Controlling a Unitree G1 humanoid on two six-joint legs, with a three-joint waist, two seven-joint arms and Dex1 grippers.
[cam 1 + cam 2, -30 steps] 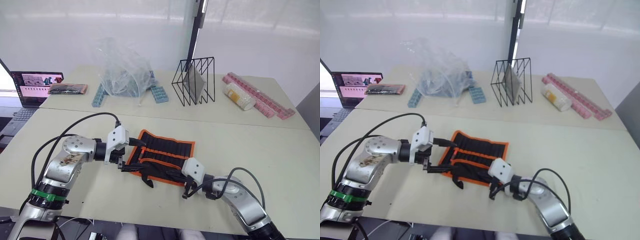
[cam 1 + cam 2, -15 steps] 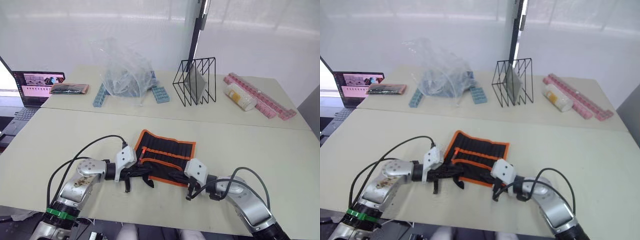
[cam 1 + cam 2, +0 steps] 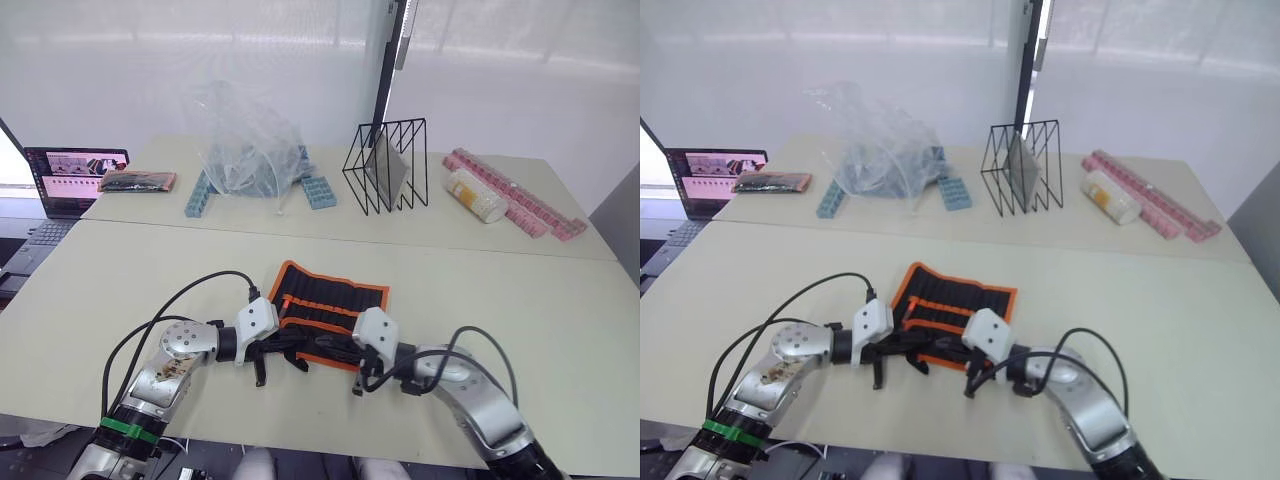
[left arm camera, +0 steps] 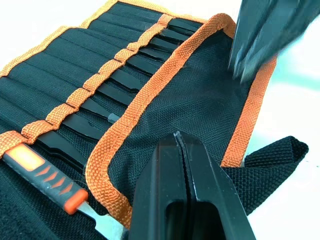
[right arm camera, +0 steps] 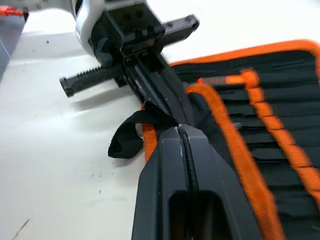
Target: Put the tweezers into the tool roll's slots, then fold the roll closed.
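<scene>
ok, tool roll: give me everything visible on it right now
The tool roll is black woven fabric with orange edging, lying on the table's near half. Its near flap is folded up over the lower part, partly covering the slots, which hold slim black tweezers under an orange strip. An orange-handled tool sits at the left end. A black strap trails off the near edge. The left gripper and right gripper are both shut at the folded flap.

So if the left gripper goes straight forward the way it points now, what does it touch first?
Most likely the folded-over flap of the tool roll: the left gripper, fingers shut, already sits at that flap's orange edging. Farther along the same line is the right gripper, though depth is hard to judge.
</scene>
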